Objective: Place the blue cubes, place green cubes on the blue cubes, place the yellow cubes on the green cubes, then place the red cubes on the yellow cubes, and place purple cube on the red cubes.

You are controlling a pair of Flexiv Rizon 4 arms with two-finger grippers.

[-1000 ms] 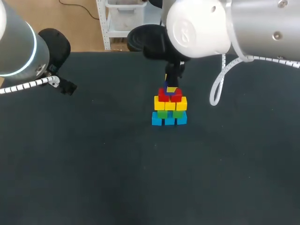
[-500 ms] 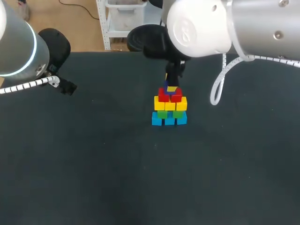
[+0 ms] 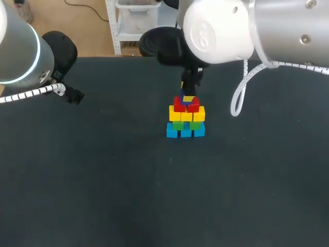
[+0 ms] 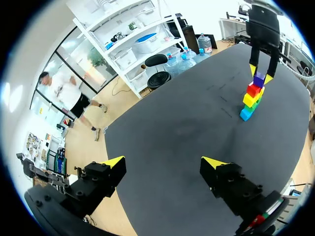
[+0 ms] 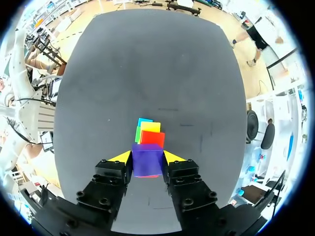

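Right wrist view: right fingers clamp purple cube by two opposite sides, just over red cubes atop stack. Cube prob. light, rigid, slick; grip mid-sides. Left fingers spread, empty, well apart.

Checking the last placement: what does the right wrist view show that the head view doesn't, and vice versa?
Right wrist only: the purple cube held between both fingers of the right end effector, over the stack. Head only: the stack's side, with rows of blue cubes, green cubes, yellow cubes and red cubes, and the left arm off at the table's edge. Both: the stack on the dark table.
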